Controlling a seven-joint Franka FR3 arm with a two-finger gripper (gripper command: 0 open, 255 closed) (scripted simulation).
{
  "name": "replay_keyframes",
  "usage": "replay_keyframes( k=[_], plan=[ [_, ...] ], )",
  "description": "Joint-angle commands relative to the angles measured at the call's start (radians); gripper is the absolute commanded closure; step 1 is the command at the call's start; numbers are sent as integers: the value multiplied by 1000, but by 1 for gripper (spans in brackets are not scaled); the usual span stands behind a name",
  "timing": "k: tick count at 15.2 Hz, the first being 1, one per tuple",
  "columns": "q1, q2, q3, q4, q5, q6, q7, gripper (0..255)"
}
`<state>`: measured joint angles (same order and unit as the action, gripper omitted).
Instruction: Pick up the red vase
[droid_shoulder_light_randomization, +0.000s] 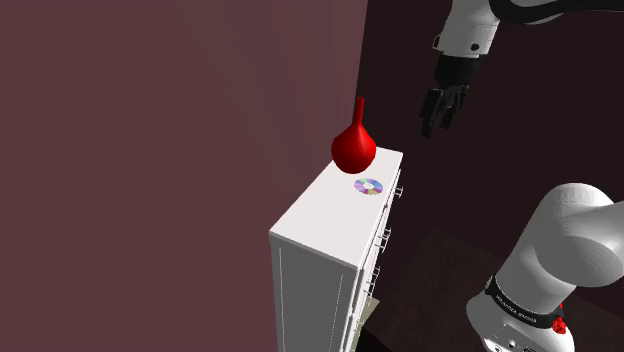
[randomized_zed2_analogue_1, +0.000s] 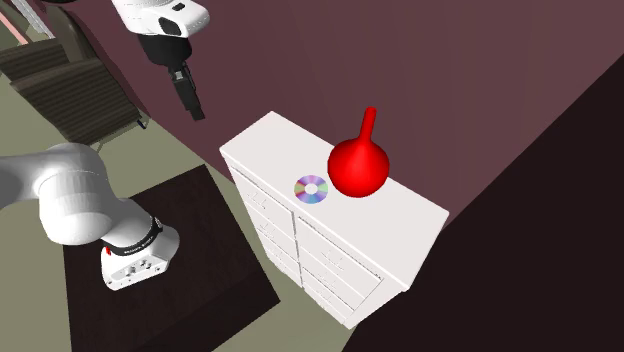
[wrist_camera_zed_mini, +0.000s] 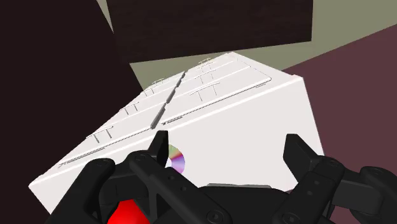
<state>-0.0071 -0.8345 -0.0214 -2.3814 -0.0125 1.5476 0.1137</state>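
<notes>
Dresser (droid_shoulder_light_randomization: 318, 215) by the wall holds the vase (droid_shoulder_light_randomization: 353, 148) at its far end in the shoulder view, beside a disc (droid_shoulder_light_randomization: 368, 186). Your gripper (droid_shoulder_light_randomization: 433, 122) hangs wide open, apart. Bump that thin neck and you could tip it.

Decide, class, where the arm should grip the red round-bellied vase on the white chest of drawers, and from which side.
Grip the slim neck of the red bulb-shaped vase, coming down from above. It stands upright on the white chest of drawers. The neck looks narrow enough for the open jaws, and the round belly is probably too wide.
</notes>
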Motion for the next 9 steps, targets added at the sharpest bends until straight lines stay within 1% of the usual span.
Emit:
replay_keyframes(
  k=[1, 9],
  plan=[
    [0, 0, 0, 0, 0, 0, 0, 0],
    [-19, 276, -92, 168, -46, 128, -102, 0]
  ],
)
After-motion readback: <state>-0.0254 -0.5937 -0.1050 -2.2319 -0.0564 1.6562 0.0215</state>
